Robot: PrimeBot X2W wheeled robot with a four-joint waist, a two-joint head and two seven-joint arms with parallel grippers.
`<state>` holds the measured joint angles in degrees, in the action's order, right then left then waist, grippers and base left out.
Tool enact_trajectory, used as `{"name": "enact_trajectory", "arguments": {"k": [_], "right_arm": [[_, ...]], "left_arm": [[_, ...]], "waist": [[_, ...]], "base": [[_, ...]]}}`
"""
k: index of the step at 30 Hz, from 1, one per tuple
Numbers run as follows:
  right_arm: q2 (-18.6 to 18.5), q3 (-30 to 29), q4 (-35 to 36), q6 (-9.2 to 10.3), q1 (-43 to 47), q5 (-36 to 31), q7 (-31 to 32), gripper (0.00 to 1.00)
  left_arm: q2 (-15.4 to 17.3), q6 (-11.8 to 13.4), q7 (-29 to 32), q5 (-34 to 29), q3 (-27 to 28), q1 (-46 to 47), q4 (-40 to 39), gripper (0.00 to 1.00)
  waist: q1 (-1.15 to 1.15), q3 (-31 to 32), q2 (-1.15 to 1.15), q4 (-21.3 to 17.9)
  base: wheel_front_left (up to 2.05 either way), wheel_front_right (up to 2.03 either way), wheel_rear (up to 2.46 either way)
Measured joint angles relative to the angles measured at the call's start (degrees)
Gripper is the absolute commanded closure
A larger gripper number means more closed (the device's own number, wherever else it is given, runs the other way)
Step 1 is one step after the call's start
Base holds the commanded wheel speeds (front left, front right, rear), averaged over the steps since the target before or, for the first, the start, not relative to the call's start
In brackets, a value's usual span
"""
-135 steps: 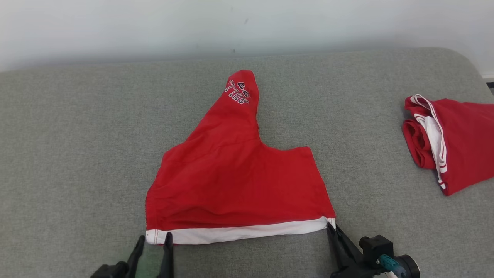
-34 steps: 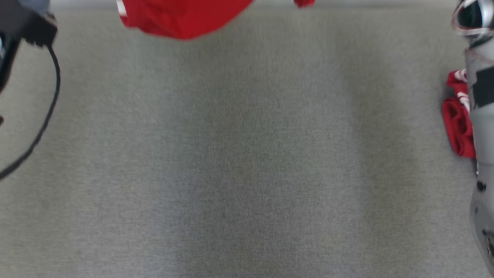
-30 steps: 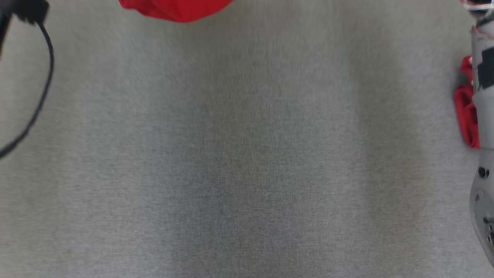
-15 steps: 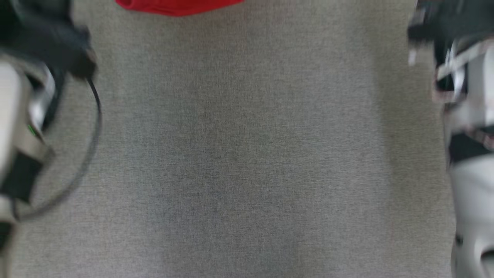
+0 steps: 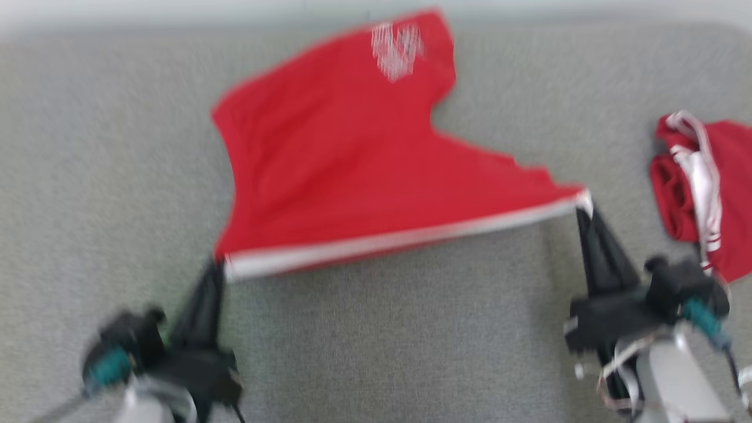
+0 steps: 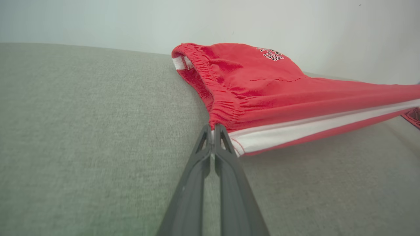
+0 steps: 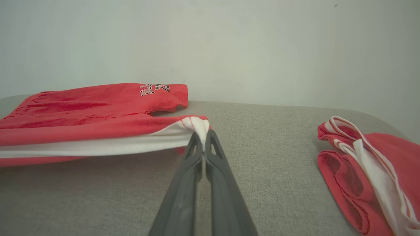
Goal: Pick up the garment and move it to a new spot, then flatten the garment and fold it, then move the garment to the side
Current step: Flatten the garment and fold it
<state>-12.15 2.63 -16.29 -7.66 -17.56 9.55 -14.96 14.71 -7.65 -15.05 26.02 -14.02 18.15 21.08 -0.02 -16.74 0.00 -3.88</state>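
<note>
2 tools hold a red garment stretched between them above a grey padded surface. The left tool is pinched tight on the corner beside the gathered waistband. The right tool is pinched tight on the other corner of the white-striped edge. The lettered end reaches toward a pale wall. A second red garment, folded, lies well apart on the right.
</note>
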Motion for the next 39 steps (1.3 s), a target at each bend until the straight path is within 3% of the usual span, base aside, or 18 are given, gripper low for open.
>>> {"name": "enact_trajectory", "arguments": {"k": [5,15,26,32,39], "right_arm": [[1.9,-1.6,-0.7,-0.05,7.5,-0.2,0.0,1.0],[2.9,-3.6,-1.2,-0.15,16.6,-1.7,0.0,1.0],[3.6,-5.5,-2.6,-0.23,23.6,-2.3,0.1,1.0],[3.8,-5.2,-1.3,-0.14,20.9,-2.0,0.0,1.0],[3.1,-5.2,-4.0,0.02,8.0,-1.8,0.0,1.0]], "left_arm": [[-3.5,0.0,0.0,-0.4,0.9,-8.7,1.7,1.0],[-6.2,-0.3,0.0,-0.7,1.3,-17.1,3.6,1.0],[-9.1,-0.4,0.0,-1.3,2.7,-23.7,3.1,1.0],[-8.7,-0.2,0.0,-1.8,2.2,-22.4,0.2,1.0],[-8.2,0.0,0.0,-2.4,2.2,-12.0,-3.5,1.0]], "waist": [[-0.01,6.0,0.0,0.1],[0.0,14.5,-0.01,0.5],[0.01,18.8,-0.01,0.8],[0.02,17.4,0.0,1.7],[0.03,13.1,0.01,3.3]], "base": [[0.0,0.0,0.0],[0.0,0.0,0.0],[0.0,0.0,0.0],[0.0,0.0,0.0],[0.0,0.0,0.0]]}}
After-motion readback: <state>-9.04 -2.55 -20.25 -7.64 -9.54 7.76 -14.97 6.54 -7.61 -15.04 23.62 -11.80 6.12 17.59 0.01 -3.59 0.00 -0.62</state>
